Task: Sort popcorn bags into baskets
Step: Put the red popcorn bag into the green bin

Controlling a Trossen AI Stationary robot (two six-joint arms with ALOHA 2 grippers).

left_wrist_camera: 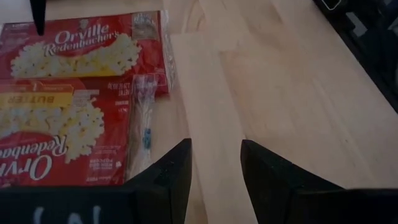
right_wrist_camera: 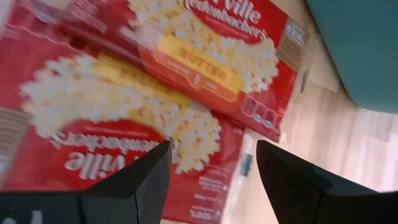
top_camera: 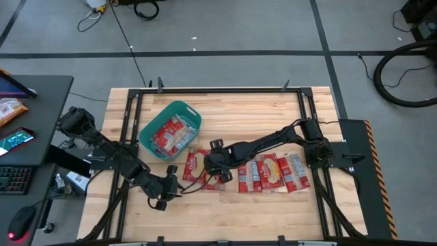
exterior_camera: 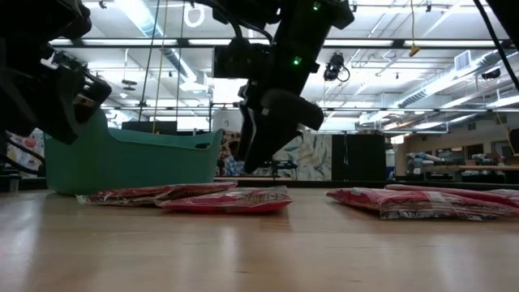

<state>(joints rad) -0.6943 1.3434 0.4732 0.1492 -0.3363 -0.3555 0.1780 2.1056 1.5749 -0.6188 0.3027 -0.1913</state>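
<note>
A: Where is the right gripper (top_camera: 217,162)?
B: Out at the middle of the table, above the two popcorn bags (top_camera: 194,167) that lie side by side just near of the teal basket (top_camera: 151,130). In the low view it hangs above those bags without touching them, and its wrist view shows both fingers (right_wrist_camera: 140,180) spread wide with nothing between them, only the bags' printed faces below.

A: And the left gripper (top_camera: 169,183)?
B: It sits low near the table's near-left part, just left of the same pair of bags. Its fingers (left_wrist_camera: 168,177) stand partly apart, with bare wood showing in the gap. It has hold of nothing.

A: Where are the rest of the bags?
B: Several already lie inside the basket, which stands on the far-left part of the table. A row of bags (top_camera: 273,173) lies flat on the wood to the right of the right gripper, overlapping one another.

A: Anything off the table?
B: A dark desk (top_camera: 41,102) on the left.
</note>
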